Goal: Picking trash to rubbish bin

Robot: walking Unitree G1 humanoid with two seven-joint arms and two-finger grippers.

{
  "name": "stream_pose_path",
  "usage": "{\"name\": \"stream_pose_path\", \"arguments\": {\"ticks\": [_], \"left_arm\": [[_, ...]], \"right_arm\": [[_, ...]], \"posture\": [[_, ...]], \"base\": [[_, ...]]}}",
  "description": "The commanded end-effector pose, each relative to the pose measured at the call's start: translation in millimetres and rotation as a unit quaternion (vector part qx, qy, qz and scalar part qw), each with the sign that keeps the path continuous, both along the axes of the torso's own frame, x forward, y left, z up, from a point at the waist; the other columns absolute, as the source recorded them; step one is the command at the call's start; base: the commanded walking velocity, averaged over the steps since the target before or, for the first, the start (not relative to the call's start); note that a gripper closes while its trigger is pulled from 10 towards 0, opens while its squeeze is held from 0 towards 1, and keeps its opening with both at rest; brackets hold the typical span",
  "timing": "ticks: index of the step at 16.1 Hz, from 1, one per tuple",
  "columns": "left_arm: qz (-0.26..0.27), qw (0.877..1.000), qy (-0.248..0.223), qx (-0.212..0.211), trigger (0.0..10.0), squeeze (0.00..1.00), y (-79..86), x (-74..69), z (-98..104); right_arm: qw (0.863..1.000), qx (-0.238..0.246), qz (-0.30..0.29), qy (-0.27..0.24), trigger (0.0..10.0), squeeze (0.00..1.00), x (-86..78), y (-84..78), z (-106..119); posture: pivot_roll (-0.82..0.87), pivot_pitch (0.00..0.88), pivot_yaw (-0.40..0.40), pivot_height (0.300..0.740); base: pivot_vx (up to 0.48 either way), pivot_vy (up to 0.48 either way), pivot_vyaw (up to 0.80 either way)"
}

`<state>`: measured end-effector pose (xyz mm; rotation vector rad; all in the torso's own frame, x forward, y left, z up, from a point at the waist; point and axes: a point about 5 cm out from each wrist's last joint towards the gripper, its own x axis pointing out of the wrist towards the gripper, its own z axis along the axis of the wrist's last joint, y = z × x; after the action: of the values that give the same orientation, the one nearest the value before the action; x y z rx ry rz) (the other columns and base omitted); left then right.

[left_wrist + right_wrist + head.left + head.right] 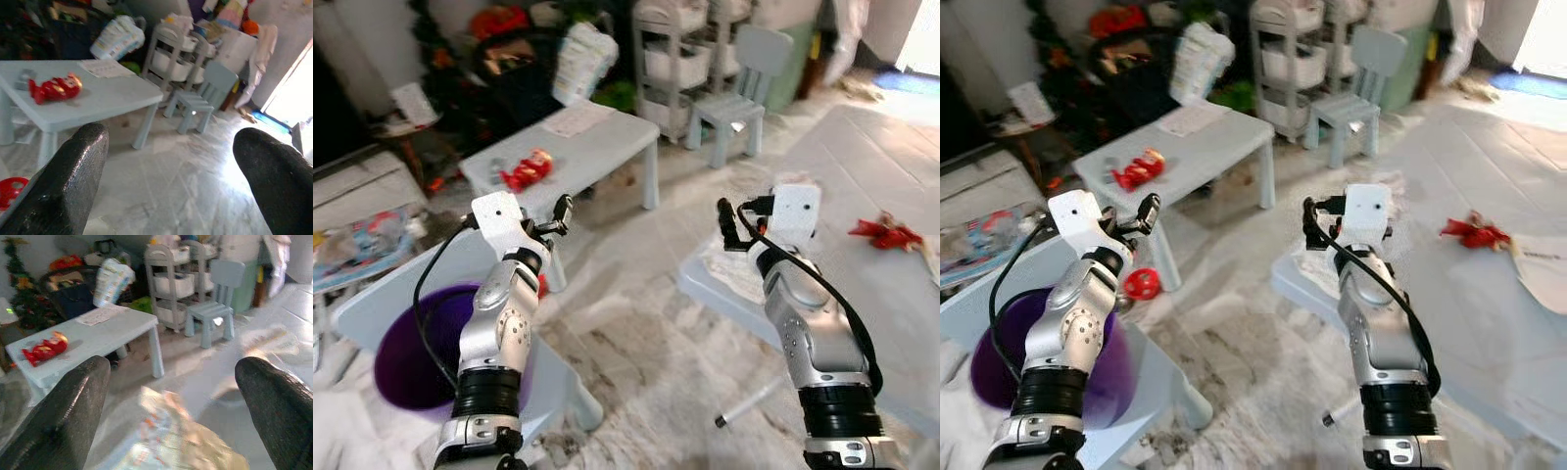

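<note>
- purple rubbish bin (396, 367) sits at the robot's lower left; nothing visibly binned yet.
- red wrapper (527, 170) on the small table (607, 132), another red wrapper (884, 233) to the right: both remain.
- left gripper (560, 214) and right gripper (729, 225) fingers spread wide, empty.

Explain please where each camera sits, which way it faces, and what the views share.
Left eye view: on the head, looking forward and down; shows left gripper, right gripper, purple bin.
Right eye view: the head's other eye, same scene.
Left wrist view: along the open black fingers towards the small table.
Right wrist view: along its open fingers, same table.
Shared: the red wrapper on that table.
</note>
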<state>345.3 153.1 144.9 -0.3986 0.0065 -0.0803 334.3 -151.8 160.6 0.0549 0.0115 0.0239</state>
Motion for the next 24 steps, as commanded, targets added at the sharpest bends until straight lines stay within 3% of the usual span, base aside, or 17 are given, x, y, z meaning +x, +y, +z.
{"name": "stream_pose_path", "arguments": {"ticks": [1,8,24], "left_arm": [[0.006,1.0,-0.001,0.0,10.0,0.0,1.6,3.2,4.1],[0.027,0.999,0.023,0.001,10.0,0.0,4.4,6.4,0.0],[0.013,1.0,0.026,-0.004,10.0,0.0,1.4,8.0,2.5]], "right_arm": [[1.0,0.002,0.0,-0.011,10.0,0.0,1.5,0.7,7.9],[1.0,-0.001,-0.001,-0.012,10.0,0.0,1.6,0.6,8.6],[1.0,-0.006,-0.002,-0.018,10.0,0.0,1.9,0.5,10.4]], "posture": [[-0.05,0.0,0.077,0.74],[-0.05,0.0,0.077,0.74],[-0.04,0.0,0.078,0.74]], "base": [[0.0,0.0,-0.8],[0.0,0.0,-0.8],[0.0,0.034,-0.8]]}}
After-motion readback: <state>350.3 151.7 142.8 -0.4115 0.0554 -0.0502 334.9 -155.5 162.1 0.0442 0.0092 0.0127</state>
